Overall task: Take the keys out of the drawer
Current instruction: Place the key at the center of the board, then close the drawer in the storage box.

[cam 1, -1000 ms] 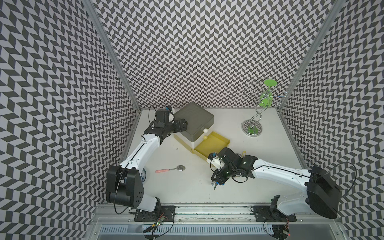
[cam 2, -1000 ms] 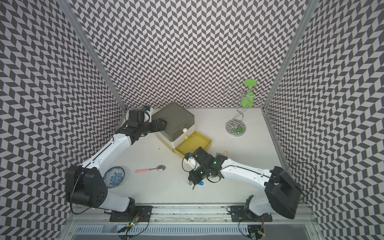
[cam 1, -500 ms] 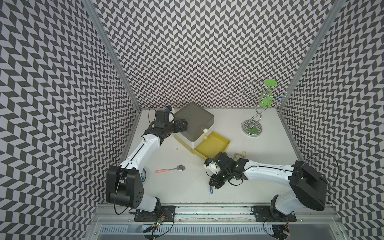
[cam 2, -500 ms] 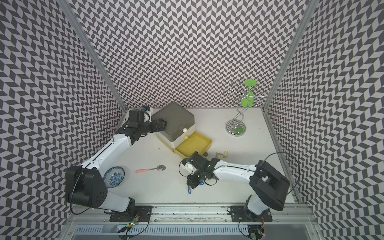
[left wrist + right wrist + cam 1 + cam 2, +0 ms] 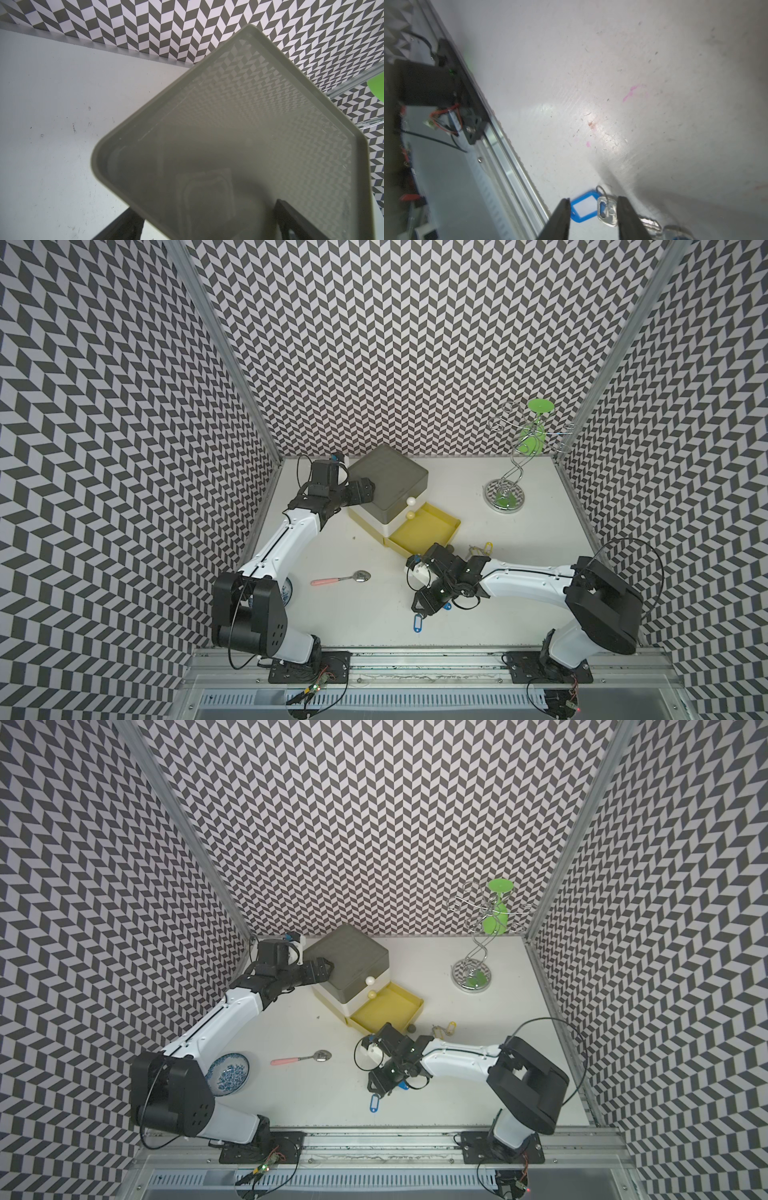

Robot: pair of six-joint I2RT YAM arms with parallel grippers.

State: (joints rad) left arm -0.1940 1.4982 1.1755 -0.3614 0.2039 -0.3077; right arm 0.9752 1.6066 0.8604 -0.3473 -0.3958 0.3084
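Right claw (image 5: pixel 592 199) had just spread from its pinch, leaving the blue-tagged key (image 5: pixel 417 622) flat on the table (image 5: pixel 365 639), at six o'clock from the yellow drawer (image 5: pixel 422 531). A yellow-tagged key (image 5: pixel 487 548) lay at four o'clock. The drawer looked empty, so I judged the job nearly done.

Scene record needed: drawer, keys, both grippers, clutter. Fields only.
drawer: yellow drawer pulled open, no keys visible inside
keys: blue-tag key and yellow-tag key lying on the table; second blue tag beside the right gripper
right gripper: open, over the blue-tag key
left gripper: jaws apart at the grey drawer unit
clutter: pink-handled spoon, patterned plate
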